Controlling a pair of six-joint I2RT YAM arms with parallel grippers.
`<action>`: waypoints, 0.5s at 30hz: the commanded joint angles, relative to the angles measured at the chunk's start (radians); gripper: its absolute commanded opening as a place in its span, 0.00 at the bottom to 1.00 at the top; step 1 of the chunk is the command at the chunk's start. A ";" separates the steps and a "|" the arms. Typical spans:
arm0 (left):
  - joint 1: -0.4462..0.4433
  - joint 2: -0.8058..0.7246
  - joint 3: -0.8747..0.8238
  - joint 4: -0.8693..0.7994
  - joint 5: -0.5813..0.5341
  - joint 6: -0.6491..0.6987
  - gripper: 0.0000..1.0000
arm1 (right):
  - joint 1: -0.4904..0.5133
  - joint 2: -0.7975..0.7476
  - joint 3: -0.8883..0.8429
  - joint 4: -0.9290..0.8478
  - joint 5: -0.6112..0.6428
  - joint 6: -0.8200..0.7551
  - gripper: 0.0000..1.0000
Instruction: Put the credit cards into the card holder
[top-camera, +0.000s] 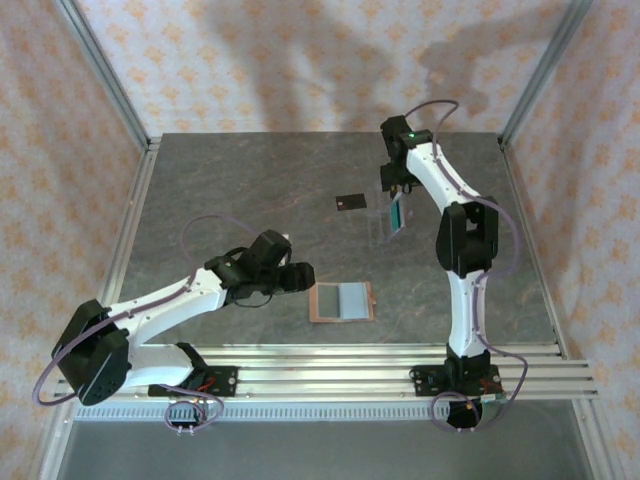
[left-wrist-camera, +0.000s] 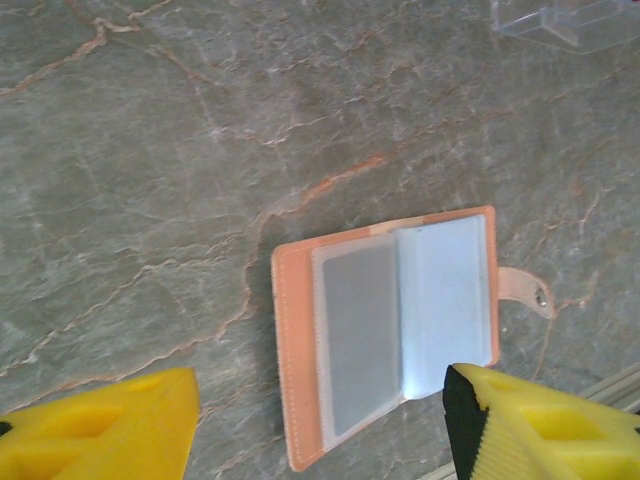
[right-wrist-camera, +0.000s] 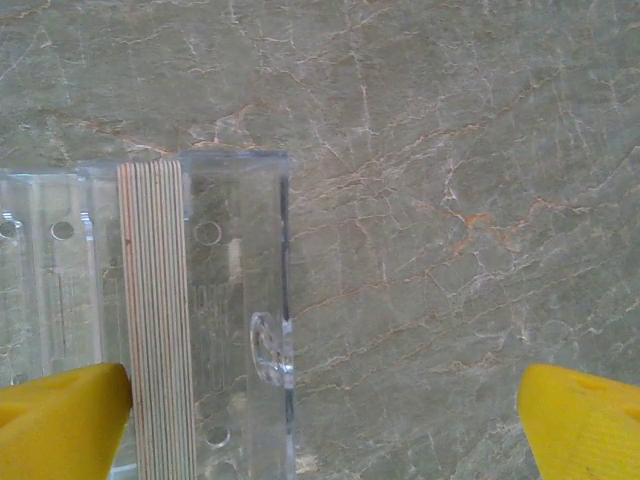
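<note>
Left gripper: it is hanging just left of the card holder, its yellow fingers standing spread apart and gripping nothing.
Card holder: it is lying open and flat on the grey marbled table near the front rail, with its clear sleeves facing up and its clasp tab sticking out on one side.
Black card: it is lying flat farther back on the table, well apart from the card holder.
Teal card: it is sitting in the clear stand, just right of the black card.
Tan striped strip: it is showing inside the clear stand.
Right gripper: it is hovering over the clear stand, jaws gaping wide and clutching nothing, one finger above the stand and the other above bare table.
</note>
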 joint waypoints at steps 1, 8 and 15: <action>0.009 -0.016 0.026 -0.057 -0.047 0.029 0.70 | -0.010 0.019 -0.007 0.014 0.049 -0.018 0.99; 0.009 0.000 0.049 -0.077 -0.055 0.041 0.75 | -0.010 0.024 -0.017 0.035 0.075 -0.026 0.99; 0.009 0.010 0.045 -0.071 -0.052 0.035 0.75 | -0.008 -0.006 -0.030 0.038 0.129 -0.049 0.99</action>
